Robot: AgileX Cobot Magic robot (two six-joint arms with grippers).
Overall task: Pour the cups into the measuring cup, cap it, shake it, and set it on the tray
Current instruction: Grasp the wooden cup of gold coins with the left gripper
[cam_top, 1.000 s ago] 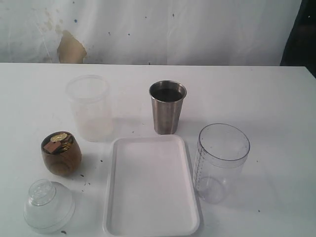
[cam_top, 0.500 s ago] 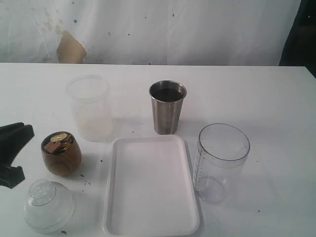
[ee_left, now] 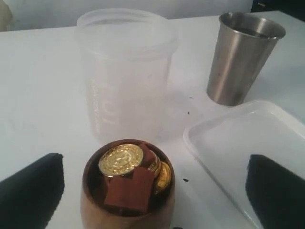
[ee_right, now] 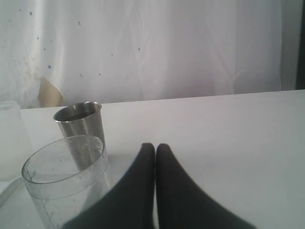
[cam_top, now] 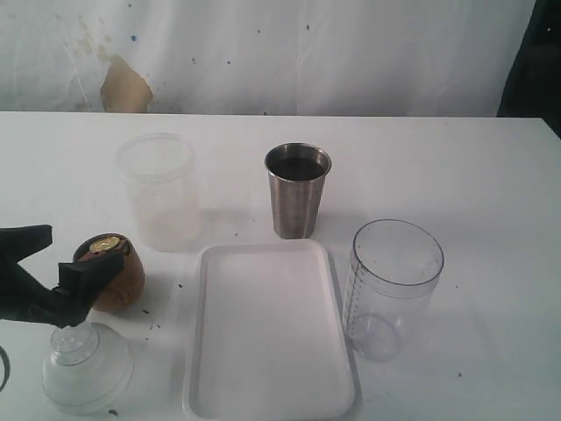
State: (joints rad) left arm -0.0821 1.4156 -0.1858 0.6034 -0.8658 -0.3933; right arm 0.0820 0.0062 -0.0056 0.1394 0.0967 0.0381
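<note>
Left wrist view: left gripper (ee_left: 153,191) spread wide around the wooden cup (ee_left: 127,188).
Gaps show between each finger and the cup, which holds gold coins and brown pieces. It stands near the tray (cam_top: 267,342); tumbler (cam_top: 296,206) and measuring cup (cam_top: 390,294) stand beside the tray. Right gripper (ee_right: 155,147) is pressed closed, empty.

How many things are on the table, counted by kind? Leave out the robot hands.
Small cups: 2, the wooden cup and the steel tumbler
Plastic containers: 2, the frosted tub and the measuring cup
Trays: 1, the white tray
Lids: 1, the clear domed lid
Total: 6
</note>
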